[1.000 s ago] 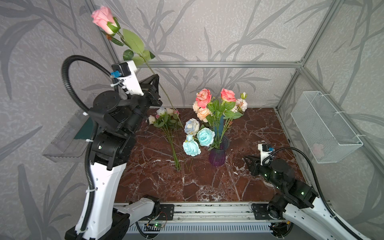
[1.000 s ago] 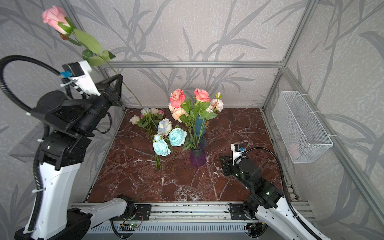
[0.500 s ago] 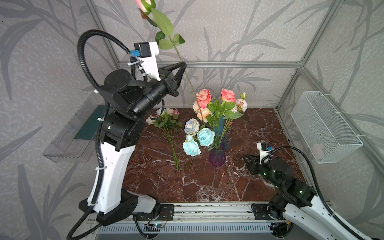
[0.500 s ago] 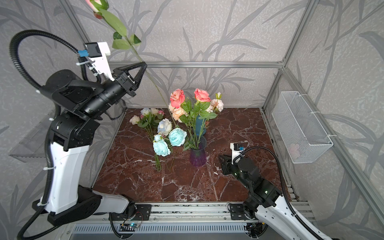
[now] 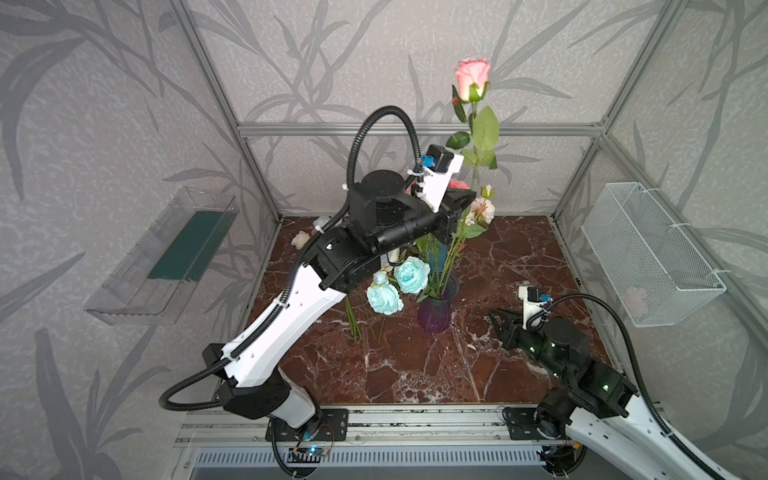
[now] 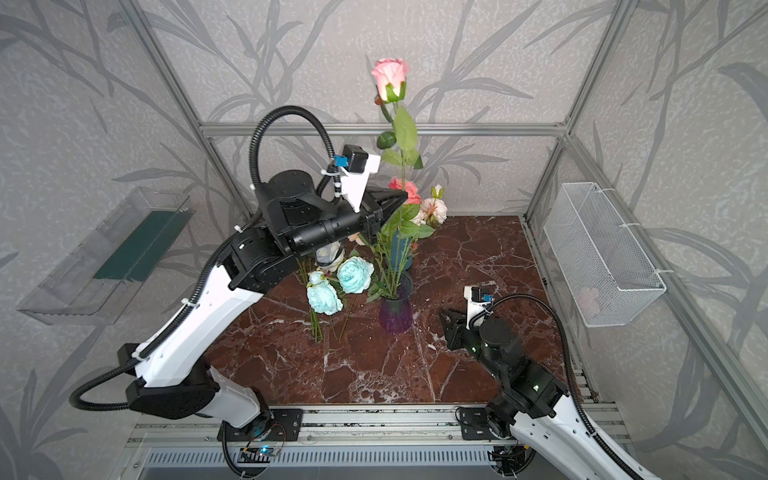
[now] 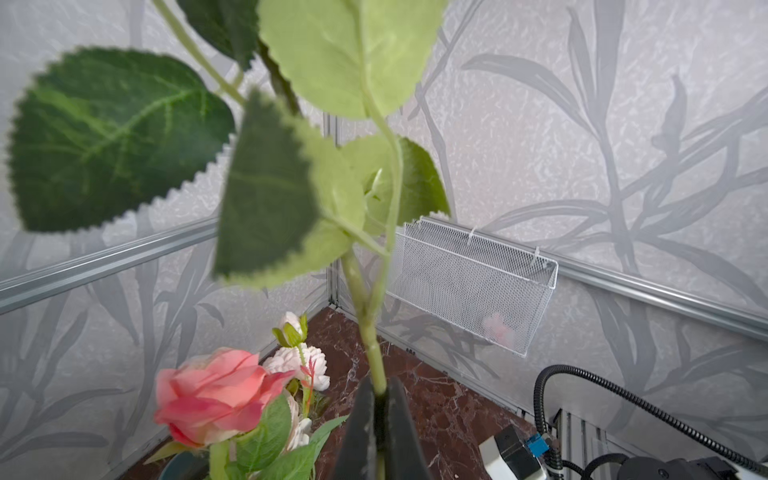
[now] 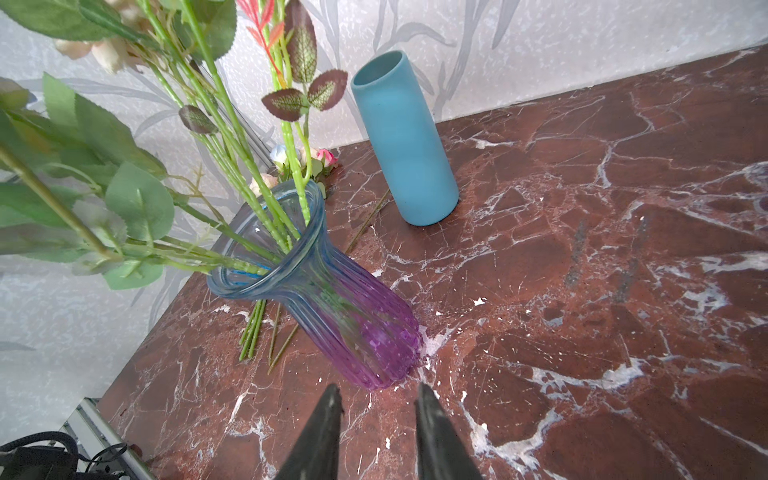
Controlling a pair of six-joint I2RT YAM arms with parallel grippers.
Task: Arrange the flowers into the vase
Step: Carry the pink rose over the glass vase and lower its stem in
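The left end effector [image 7: 380, 388] is clenched on the stem of a pink rose [image 5: 472, 79], with both jaws pressed against the green stem. The rose stands nearly upright, and its bloom is high above the other flowers [image 5: 411, 274] already placed in the vase [image 5: 434, 311]. Whether the lower end of the stem reaches the vase mouth cannot be determined. The vase is ribbed glass, blue at the rim and purple at the base, and stands on the marble surface [image 5: 415, 365]. The right end effector [image 8: 376, 399] is released and empty, well above the surface to the right of the vase. A blue cylinder [image 8: 405, 141] stands behind the vase. Loose stems [image 8: 266, 332] lie on the surface beside it.
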